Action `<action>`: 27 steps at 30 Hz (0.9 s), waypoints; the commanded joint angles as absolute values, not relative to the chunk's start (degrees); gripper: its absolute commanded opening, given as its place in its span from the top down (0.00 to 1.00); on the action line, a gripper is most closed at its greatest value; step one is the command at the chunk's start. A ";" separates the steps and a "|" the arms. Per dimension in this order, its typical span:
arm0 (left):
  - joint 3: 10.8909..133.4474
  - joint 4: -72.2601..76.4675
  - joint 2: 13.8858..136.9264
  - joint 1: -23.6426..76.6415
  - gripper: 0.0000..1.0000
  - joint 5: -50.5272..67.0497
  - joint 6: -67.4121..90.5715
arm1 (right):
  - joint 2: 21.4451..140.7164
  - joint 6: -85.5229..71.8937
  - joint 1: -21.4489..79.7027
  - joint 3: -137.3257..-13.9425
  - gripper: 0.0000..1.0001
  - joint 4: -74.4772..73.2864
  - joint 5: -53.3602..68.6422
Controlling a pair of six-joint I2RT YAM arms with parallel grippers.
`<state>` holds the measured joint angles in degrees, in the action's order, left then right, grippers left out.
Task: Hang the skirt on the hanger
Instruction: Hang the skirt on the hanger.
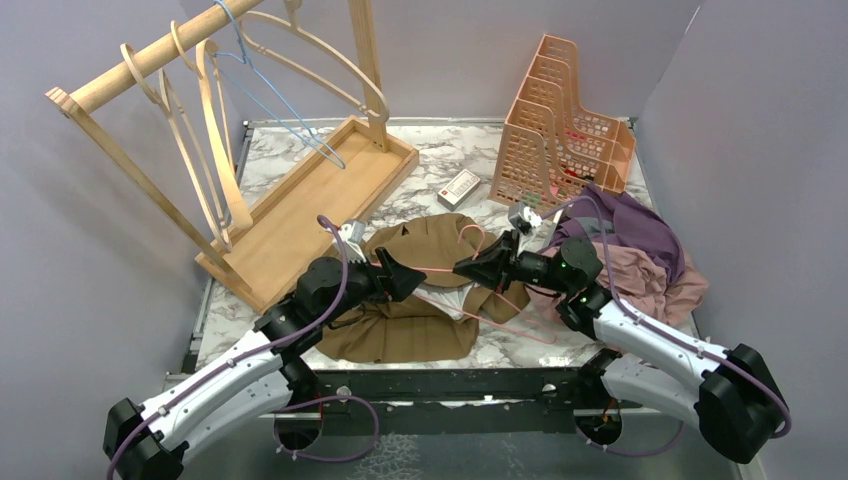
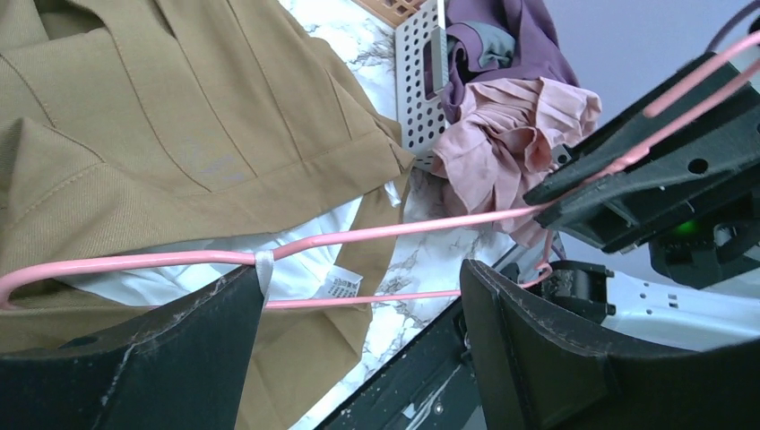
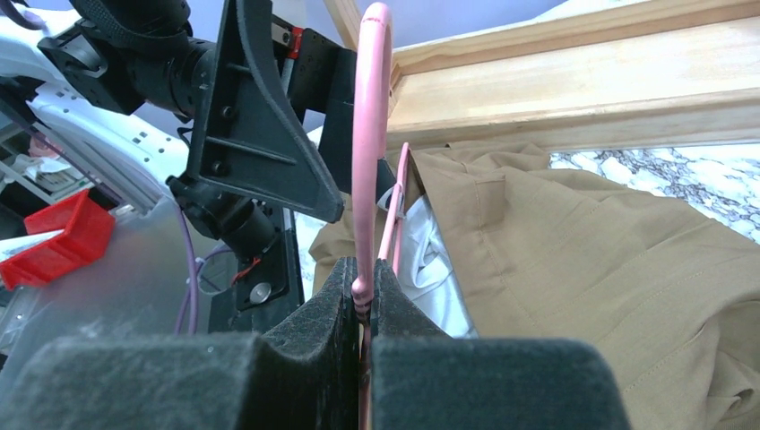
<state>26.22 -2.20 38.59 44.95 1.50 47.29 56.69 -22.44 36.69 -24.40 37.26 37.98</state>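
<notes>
A tan skirt (image 1: 400, 330) with white lining lies crumpled on the marble table between my two arms. My right gripper (image 1: 464, 268) is shut on the neck of a pink wire hanger (image 1: 520, 325); the wrist view shows its pads (image 3: 341, 296) pinching the wire just below the hook (image 3: 372, 134). The hanger's arm (image 2: 403, 229) reaches across the skirt's waist (image 2: 179, 116), and a white ribbon loop (image 2: 264, 269) of the skirt sits around the wire. My left gripper (image 2: 358, 269) is open well above the skirt, its jaws either side of the hanger's lower wire and holding nothing.
A wooden clothes rack (image 1: 200, 130) with several hangers stands on its tray base (image 1: 320, 190) at the back left. An orange file organizer (image 1: 560, 120) and a small box (image 1: 458, 187) sit behind. Purple and pink clothes (image 1: 640, 250) are piled at right.
</notes>
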 commanded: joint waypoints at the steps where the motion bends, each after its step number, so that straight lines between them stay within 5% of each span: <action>1: 27.34 0.20 35.40 44.82 0.18 4.45 44.18 | 57.43 -22.22 36.83 -26.53 0.99 39.56 37.68; 11: 36.49 -21.01 29.49 44.82 0.18 -6.44 34.52 | 56.42 -16.78 36.83 -28.62 0.99 37.61 38.16; 27: 42.27 -19.77 30.97 44.82 0.18 -8.48 27.63 | 59.61 -16.81 36.83 -27.86 0.99 48.46 41.04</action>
